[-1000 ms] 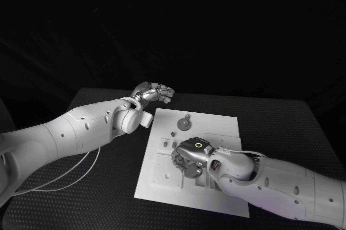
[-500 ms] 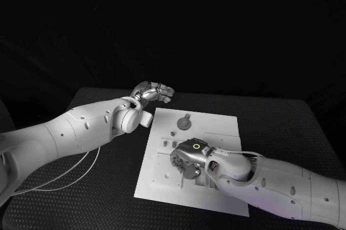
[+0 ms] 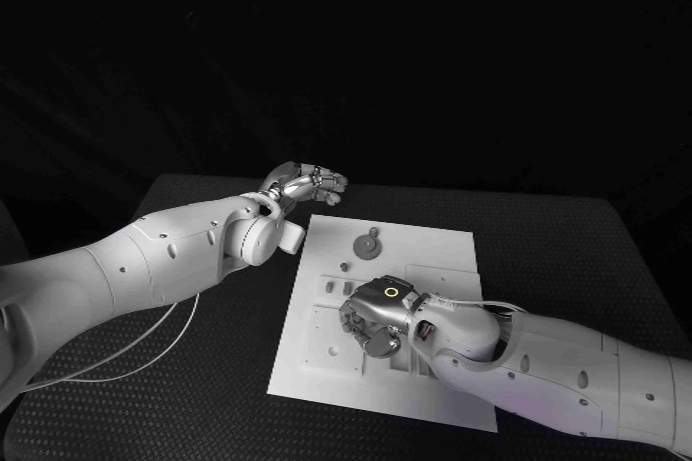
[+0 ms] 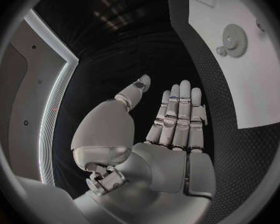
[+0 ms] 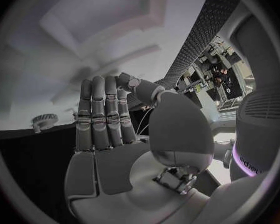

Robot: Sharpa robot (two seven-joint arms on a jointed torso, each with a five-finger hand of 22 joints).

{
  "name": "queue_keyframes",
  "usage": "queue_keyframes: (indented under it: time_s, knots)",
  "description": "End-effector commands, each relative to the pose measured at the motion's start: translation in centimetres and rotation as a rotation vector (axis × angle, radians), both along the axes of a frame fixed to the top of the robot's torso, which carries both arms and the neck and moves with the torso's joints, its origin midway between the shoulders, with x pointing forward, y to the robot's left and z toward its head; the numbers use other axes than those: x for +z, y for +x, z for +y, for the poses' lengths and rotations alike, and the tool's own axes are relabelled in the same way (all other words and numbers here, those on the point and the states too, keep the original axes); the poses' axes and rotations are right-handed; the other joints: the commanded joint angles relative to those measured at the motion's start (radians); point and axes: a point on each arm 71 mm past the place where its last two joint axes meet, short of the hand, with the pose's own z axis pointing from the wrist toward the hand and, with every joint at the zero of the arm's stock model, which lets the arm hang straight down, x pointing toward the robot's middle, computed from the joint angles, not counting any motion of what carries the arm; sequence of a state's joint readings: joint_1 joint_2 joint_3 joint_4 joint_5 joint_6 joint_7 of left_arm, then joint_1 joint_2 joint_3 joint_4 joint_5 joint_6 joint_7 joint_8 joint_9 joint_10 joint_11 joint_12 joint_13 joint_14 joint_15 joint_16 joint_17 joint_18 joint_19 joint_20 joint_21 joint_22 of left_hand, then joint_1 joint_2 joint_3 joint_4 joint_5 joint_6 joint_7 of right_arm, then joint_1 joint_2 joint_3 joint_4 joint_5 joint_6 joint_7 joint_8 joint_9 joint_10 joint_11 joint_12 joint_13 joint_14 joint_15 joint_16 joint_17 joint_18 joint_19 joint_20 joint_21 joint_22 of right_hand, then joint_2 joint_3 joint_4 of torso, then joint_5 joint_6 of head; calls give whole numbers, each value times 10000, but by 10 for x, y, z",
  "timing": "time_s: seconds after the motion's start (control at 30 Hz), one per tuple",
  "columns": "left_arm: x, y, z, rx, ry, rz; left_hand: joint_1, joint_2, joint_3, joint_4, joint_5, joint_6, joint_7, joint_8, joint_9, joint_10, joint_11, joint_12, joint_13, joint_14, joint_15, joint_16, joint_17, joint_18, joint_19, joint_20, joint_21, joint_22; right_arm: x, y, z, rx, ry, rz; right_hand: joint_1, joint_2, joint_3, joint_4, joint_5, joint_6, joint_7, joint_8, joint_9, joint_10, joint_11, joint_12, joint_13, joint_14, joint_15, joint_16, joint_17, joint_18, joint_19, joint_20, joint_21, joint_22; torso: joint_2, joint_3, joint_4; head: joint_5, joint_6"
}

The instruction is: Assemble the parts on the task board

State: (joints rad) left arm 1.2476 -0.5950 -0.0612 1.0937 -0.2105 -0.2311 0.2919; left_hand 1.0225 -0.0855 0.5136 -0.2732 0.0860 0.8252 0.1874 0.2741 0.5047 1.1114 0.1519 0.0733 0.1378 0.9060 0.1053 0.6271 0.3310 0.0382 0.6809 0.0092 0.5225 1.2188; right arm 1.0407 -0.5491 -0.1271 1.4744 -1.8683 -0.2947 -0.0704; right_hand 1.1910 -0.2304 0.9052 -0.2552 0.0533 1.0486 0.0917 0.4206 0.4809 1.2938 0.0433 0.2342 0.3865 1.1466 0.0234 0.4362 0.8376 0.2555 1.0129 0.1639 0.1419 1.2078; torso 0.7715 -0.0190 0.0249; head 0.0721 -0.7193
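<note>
The white task board (image 3: pixel 426 249) lies in the middle of the black table. A grey gear (image 3: pixel 368 247) sits near the board's far edge, with small grey parts (image 3: pixel 348 269) closer in. My right hand (image 3: pixel 378 319) hovers low over the middle of the board and hides what lies under it. In the right wrist view its fingers (image 5: pixel 99 112) are curled and side by side, with nothing in the palm, and the gear (image 5: pixel 45 120) lies beyond them. My left hand (image 3: pixel 307 188) hangs beyond the board's far left corner. Its fingers (image 4: pixel 177 114) are straight and empty, with the gear (image 4: pixel 235 34) off to the side.
The black textured table mat (image 3: pixel 555 246) surrounds the board, with free room to its right. A thin pale cable (image 3: pixel 144 351) loops from my left arm over the near left of the table.
My right hand has edged slightly to the left over the board. The left hand has not moved.
</note>
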Motion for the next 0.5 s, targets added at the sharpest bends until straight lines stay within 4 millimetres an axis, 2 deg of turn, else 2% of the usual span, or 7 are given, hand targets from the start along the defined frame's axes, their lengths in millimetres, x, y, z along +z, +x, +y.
queue_keyframes:
  time_s: [0.03, 0.13, 0.23, 0.33, 0.5]
  knots:
    - [1, 0, -2, -148, -109, 2, 18, 82, -62, 6, -38, -82, 1, 41, -10, 3, 5, 52, -15, 37, 36, -57, 16, 80, 47, -9, -44, 15, -9, 1, -6, -211, -452, 267, -69, 66, -1, -33, -16, -8, 28, -51, 22, -100, 39, -68, 13, 45, 36, -89, 14, 63, -19, -2, -66, -43, 0, 1, -1, -8, -6]
    - [1, 0, -1, -148, -106, 12, 17, 80, -64, 7, -40, -83, 1, 42, -11, 1, 6, 51, -18, 36, 37, -61, 19, 80, 47, -8, -47, 16, -8, 2, -6, -229, -319, 330, -154, 17, 12, 10, 7, -125, 83, -139, 18, -208, 95, -158, 8, -30, 82, -199, 15, 63, -119, 37, -131, -63, -2, 3, -6, -8, -3]
    - [1, 0, -1, -144, -100, 25, 17, 78, -65, 6, -41, -84, 2, 43, -12, 1, 6, 51, -20, 35, 38, -65, 21, 81, 47, -7, -49, 16, -7, 2, -7, -269, -76, 381, -365, -174, -106, 74, 170, -386, 199, -319, -12, -467, 232, -348, -29, -246, 206, -440, -29, 46, -354, 111, -264, -89, -3, 6, -7, -19, 5]
    - [1, 0, 0, -154, -100, 33, 17, 74, -67, 5, -43, -88, 2, 44, -14, -2, 7, 50, -24, 32, 39, -72, 25, 81, 47, -6, -53, 17, -5, 3, -9, -333, 213, 333, -525, -398, -496, 10, 241, -921, 440, -647, -111, -957, 466, -652, -94, -682, 434, -837, -127, -24, -893, 253, -572, -146, -4, 8, -10, -27, 11]
    - [1, 0, 0, -159, -93, 58, 18, 70, -69, 3, -46, -92, 3, 45, -17, -9, 10, 47, -32, 26, 43, -86, 32, 83, 47, -4, -60, 19, -4, 4, -11, -449, 386, 219, -528, -540, -755, 35, 225, -1129, 531, -769, -143, -1275, 607, -819, -113, -961, 580, -1065, -159, -38, -1142, 339, -704, -138, -2, 8, -8, -50, 23]
